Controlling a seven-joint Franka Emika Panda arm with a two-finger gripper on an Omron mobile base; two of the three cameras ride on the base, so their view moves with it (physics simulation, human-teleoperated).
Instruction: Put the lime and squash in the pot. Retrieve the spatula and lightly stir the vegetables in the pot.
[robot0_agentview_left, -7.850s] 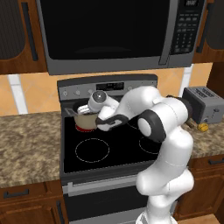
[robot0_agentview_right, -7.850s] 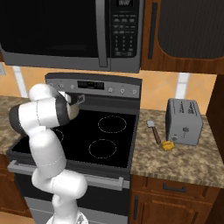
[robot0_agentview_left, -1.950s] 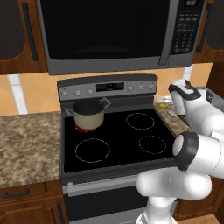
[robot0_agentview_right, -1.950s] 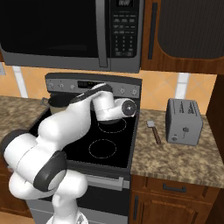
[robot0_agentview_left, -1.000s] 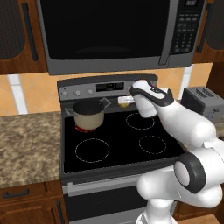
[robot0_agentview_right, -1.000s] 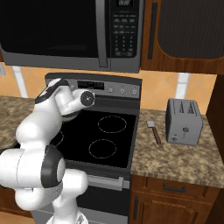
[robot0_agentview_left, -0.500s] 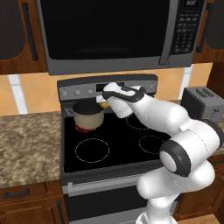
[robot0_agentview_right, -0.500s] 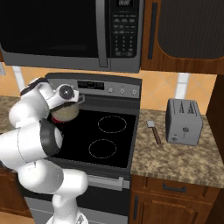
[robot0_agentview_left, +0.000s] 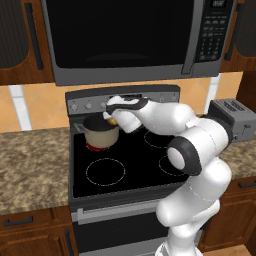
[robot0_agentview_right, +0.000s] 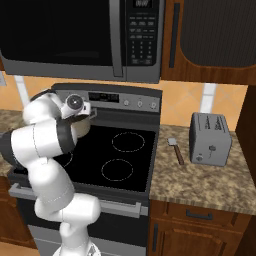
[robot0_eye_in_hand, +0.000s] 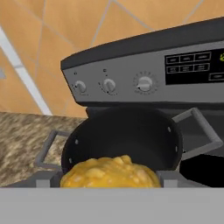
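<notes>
The cream pot (robot0_agentview_left: 101, 133) stands on the stove's rear left burner, and its dark inside (robot0_eye_in_hand: 131, 131) and two grey handles face the hand camera. My gripper (robot0_agentview_left: 112, 119) hangs just above the pot's right rim, shut on the yellow squash (robot0_eye_in_hand: 109, 172). The squash bulges between the grey fingertips (robot0_eye_in_hand: 45, 178) right in front of the near rim. On the counter between the stove and the toaster lies the dark-brown spatula (robot0_agentview_right: 176, 150). The lime is hidden; no green shows in the visible part of the pot.
The grey toaster (robot0_agentview_right: 210, 137) sits on the right counter. A microwave (robot0_agentview_left: 125, 35) hangs low over the stove. The stove's knob panel (robot0_eye_in_hand: 144, 83) rises just behind the pot. Three black burners (robot0_agentview_left: 105, 171) lie bare.
My arm has swung left from the counter by the toaster, across the stove, to the pot, carrying the squash with it. The pot and spatula have stayed put.
</notes>
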